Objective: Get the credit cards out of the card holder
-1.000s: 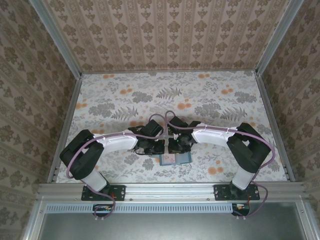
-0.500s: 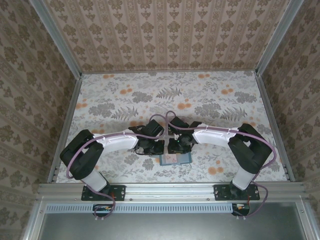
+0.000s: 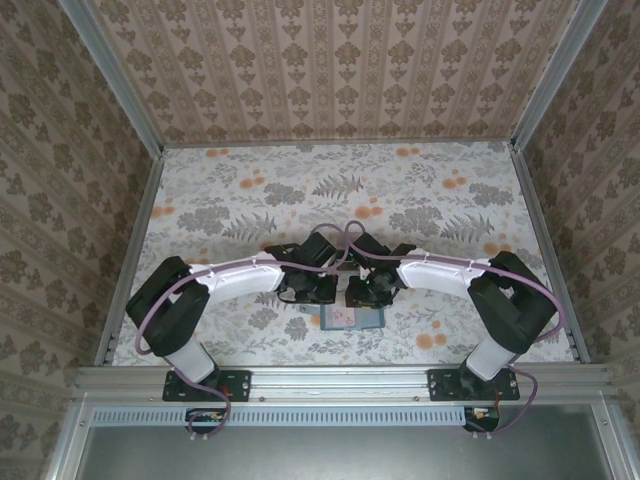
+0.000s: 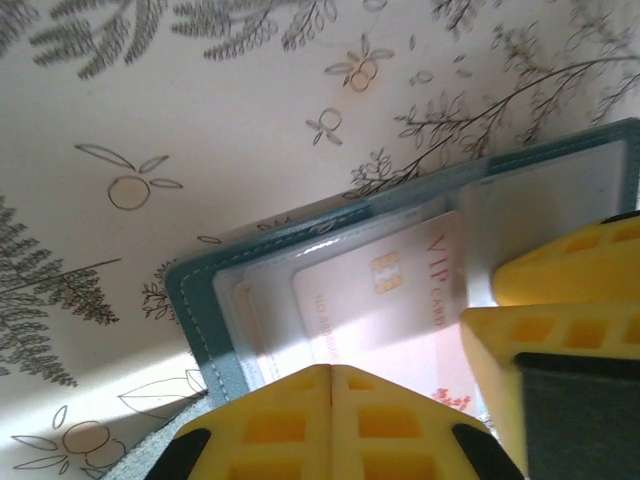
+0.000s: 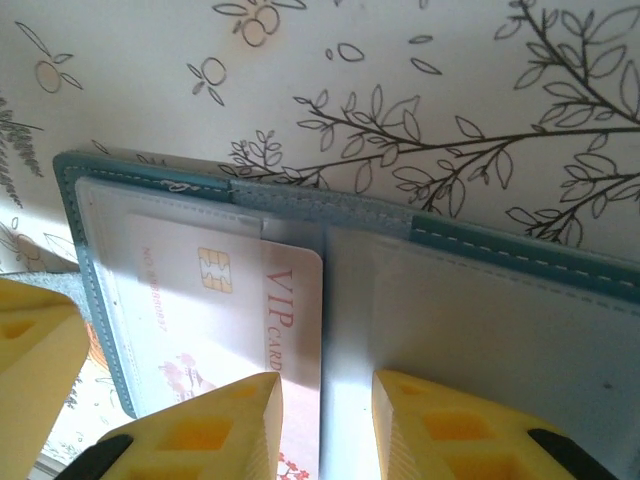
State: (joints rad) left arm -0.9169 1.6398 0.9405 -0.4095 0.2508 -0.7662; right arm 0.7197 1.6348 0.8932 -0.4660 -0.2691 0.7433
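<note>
Open and flat on the floral tabletop point(image 3: 420, 200), near its front edge and midway between the two arms: the card holder point(image 3: 368, 319), teal rim outside, clear pockets facing up. In the pocket on the left arm's side, a pale pinkish-white credit card point(image 3: 340, 317), chip up, marked "VIP CARD" in red, sticking partway out with its long edge by the centre fold.

Both wrists low over the holder, meeting almost tip to tip. From the left wrist: left pincer point(image 4: 330, 400) clenched, yellow pads point(image 4: 260, 430) pressed together with nothing visible between them, at the outer edge of the card-side panel, the card point(image 4: 380, 300) running under it. Cannot tell whether touching the holder point(image 4: 200, 310).

From the right wrist: right pincer point(image 5: 325, 420) released, a clear gap between its fingers point(image 5: 200, 430), one over the card point(image 5: 230, 300) near its protruding edge, the other over the second panel of the holder point(image 5: 480, 300). Contact with either not clear.
</note>
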